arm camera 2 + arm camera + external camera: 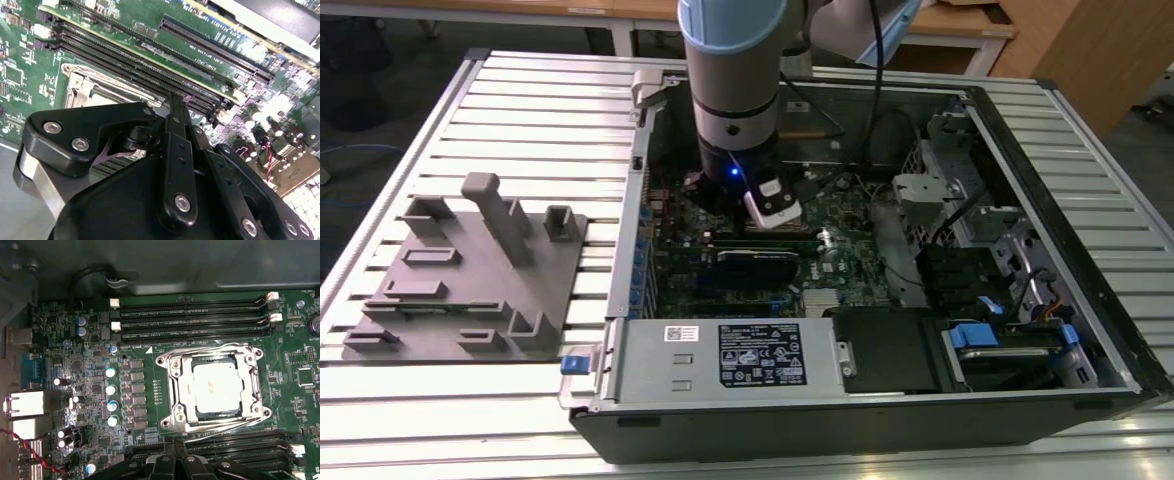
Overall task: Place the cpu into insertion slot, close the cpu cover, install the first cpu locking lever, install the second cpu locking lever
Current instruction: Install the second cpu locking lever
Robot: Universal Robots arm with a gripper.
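Observation:
The cpu point(215, 385) lies flat in the insertion slot point(176, 416), its dull silver face up. The cpu cover point(173, 390) is down around it as a silver frame. Thin lever rods point(210, 351) run along two opposite sides of the frame; whether they are latched I cannot tell. In the first wrist view my gripper point(175, 444) hovers beside the socket, over the memory slots, and is shut on nothing. The second wrist view has its black fingers point(175, 145) pressed together, the socket rim point(80, 82) behind them. The arm point(734, 100) reaches down into the open computer case.
Long black memory slots point(190, 317) flank the socket on two sides. Capacitors point(111, 390) and a red wire point(30, 450) stand nearby. A grey labelled power-supply box point(720, 355) fills the case's near side. A grey fixture block point(467, 280) sits on the table at the exterior view's left.

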